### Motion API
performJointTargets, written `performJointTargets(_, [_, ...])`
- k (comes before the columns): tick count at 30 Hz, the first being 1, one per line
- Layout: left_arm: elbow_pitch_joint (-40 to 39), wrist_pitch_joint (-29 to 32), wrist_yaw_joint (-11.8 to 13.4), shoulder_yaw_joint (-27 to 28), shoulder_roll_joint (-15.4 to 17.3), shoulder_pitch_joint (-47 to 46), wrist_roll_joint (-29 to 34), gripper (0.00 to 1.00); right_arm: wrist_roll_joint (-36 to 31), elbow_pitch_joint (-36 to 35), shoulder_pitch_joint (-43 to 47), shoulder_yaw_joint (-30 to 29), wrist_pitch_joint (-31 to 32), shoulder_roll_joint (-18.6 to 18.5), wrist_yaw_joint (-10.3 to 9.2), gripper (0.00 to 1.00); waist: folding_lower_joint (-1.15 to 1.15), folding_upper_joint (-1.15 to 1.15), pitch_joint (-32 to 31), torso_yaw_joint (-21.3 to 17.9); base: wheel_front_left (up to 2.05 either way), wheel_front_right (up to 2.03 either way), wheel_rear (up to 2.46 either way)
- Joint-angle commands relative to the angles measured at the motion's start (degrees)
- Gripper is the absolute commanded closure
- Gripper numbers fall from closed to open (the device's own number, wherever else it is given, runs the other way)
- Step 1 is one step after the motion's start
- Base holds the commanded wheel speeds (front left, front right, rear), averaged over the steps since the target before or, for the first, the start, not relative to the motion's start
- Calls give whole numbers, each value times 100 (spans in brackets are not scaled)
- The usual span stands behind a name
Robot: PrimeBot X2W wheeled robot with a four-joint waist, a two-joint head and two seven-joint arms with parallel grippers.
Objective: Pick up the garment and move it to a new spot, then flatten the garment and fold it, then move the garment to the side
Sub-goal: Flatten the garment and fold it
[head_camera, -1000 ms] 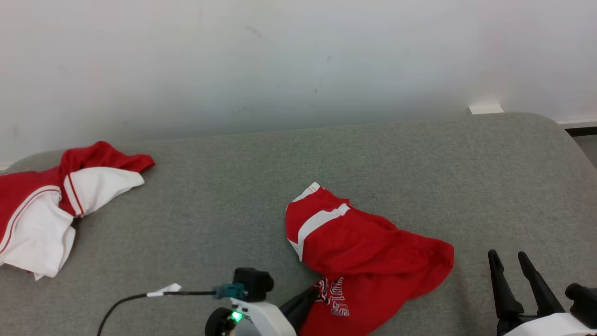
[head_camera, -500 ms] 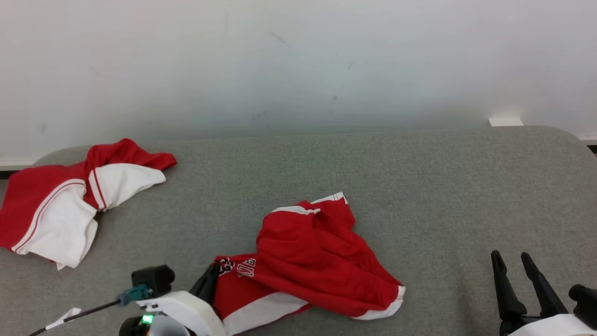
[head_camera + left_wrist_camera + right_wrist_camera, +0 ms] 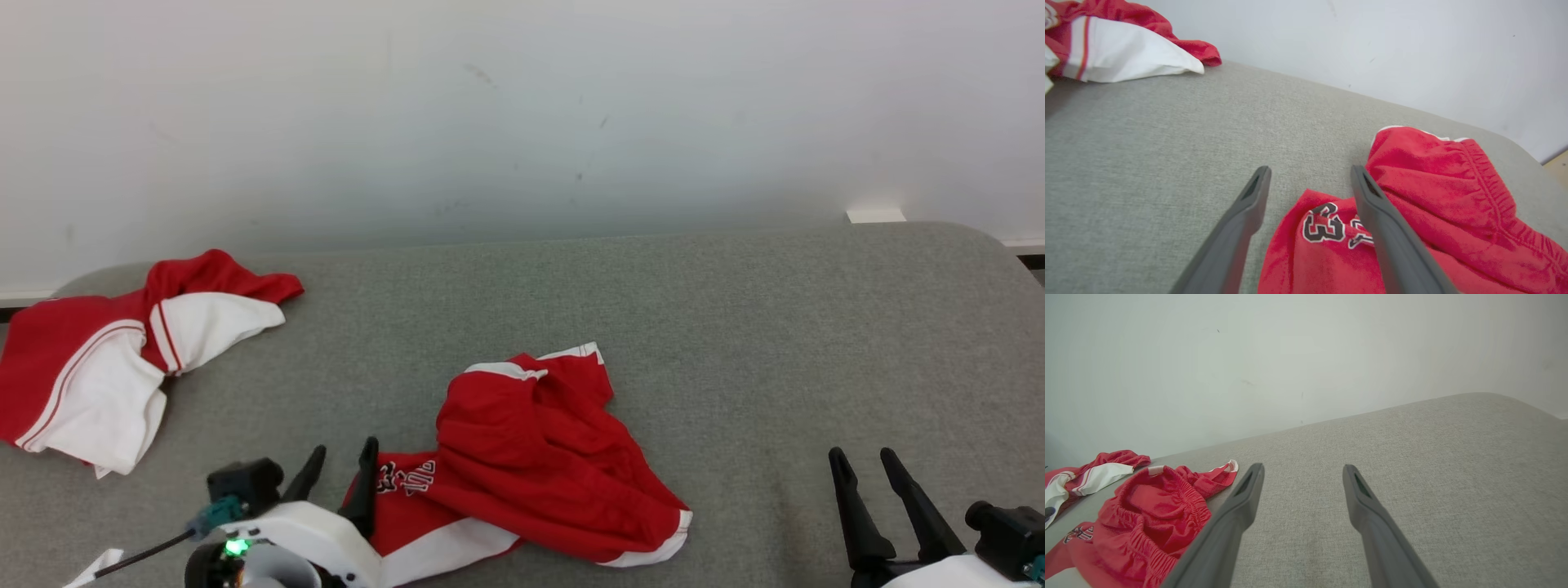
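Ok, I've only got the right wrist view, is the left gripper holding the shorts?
Observer: No, the left gripper is open.
Operator: Where is it?
Observer: At the near left corner of the shorts: one finger crosses the print, the other is over bare pad.
Operator: What print?
Observer: A dark number edged in white; a 3 shows, the rest is behind the finger.
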Motion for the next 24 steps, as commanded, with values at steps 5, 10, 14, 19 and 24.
performJointTargets(5, [-1549,-31,239,1097,-173,676,791,0,31,-121,132,-4,-75,0,-13,0,0,0,9,164,0,0,0])
performJointTargets(10, [-2767,-33,130,1983,-563,1418,1819,0,-36,-212,136,8,-121,-1,-13,0,0,0,23,350,0,0,0])
performJointTargets(14, [-3159,-33,-14,2412,-794,1812,2372,0,-164,-314,66,39,-156,-18,-13,0,0,0,23,463,0,0,0])
performJointTargets(19, [-3260,-34,-229,2642,-965,1998,2677,0,-318,-262,-47,353,-169,27,-13,0,0,0,0,629,0,0,0])
performJointTargets(24, [-3250,-34,-353,2710,-1009,1948,2788,0,-424,-24,-448,933,-27,86,-13,0,0,0,-33,761,0,0,0])
